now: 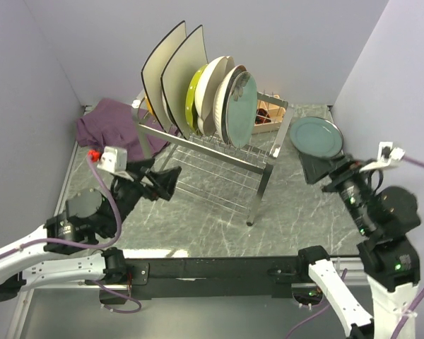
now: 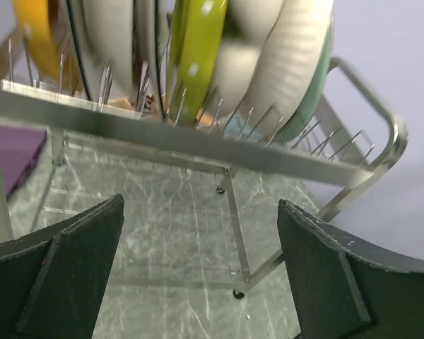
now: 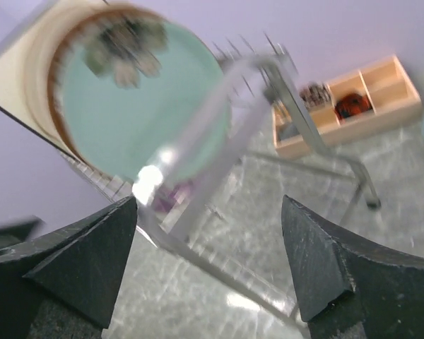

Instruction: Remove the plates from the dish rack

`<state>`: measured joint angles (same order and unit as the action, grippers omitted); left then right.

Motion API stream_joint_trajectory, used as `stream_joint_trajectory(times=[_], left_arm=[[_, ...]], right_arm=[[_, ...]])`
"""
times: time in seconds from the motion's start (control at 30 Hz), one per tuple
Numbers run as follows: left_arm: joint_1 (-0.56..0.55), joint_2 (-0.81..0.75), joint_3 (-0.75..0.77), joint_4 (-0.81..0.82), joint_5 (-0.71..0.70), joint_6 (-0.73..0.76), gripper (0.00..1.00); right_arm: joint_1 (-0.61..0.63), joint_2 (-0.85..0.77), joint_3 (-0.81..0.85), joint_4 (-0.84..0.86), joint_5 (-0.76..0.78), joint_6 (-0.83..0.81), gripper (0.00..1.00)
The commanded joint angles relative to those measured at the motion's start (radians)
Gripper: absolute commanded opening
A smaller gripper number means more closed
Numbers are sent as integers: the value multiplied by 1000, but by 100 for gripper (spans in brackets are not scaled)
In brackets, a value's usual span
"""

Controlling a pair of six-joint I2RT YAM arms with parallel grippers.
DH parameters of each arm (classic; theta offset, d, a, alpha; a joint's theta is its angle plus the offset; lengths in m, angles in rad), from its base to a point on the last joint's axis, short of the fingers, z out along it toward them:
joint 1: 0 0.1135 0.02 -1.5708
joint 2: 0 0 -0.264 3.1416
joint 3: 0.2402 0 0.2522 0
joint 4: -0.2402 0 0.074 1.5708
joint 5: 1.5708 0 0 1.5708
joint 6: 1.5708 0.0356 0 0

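While the right gripper [image 3: 208,205] gapes empty, the mint plate [image 3: 138,106] lies ahead, up-left; best to straddle its rim clear of the dish rack [image 3: 230,121]. The left gripper [image 2: 201,205] gapes too.

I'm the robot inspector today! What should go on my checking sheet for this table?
Surface: grey marbled table.
Job's things: the dish rack holds two square cream plates and several round plates upright; one teal-grey plate lies on the table, right of the rack.
Clutter: purple cloth at the back left; wooden box behind the rack.
Grippers: left gripper and right gripper are both open and hold nothing.
Cables: purple cables loop off both arms.
Surroundings: pale lilac walls on three sides.
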<state>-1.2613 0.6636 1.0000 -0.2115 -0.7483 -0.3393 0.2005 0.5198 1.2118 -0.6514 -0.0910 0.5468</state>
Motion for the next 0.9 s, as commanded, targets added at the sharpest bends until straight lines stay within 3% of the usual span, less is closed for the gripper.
stream_joint_trajectory(times=[0.0, 0.13, 0.33, 0.43, 0.5, 0.7, 0.87], left_arm=[[2, -21, -152, 80, 6, -105, 96], [0, -13, -270, 168, 12, -109, 97], [0, -4, -389, 242, -45, -93, 98], [0, -38, -431, 270, -53, -92, 99], [0, -71, -439, 268, -57, -95, 99], [-3, -159, -480, 274, -95, -106, 99], [-3, -183, -497, 281, -89, -104, 99]], right_arm=[[10, 181, 165, -13, -53, -44, 86], [42, 366, 384, -54, -43, -71, 79], [166, 554, 597, -145, 134, -126, 73], [266, 618, 663, -146, 209, -140, 69], [397, 670, 740, -183, 337, -177, 69], [629, 799, 787, -173, 529, -260, 68], [682, 821, 778, -165, 603, -263, 66]])
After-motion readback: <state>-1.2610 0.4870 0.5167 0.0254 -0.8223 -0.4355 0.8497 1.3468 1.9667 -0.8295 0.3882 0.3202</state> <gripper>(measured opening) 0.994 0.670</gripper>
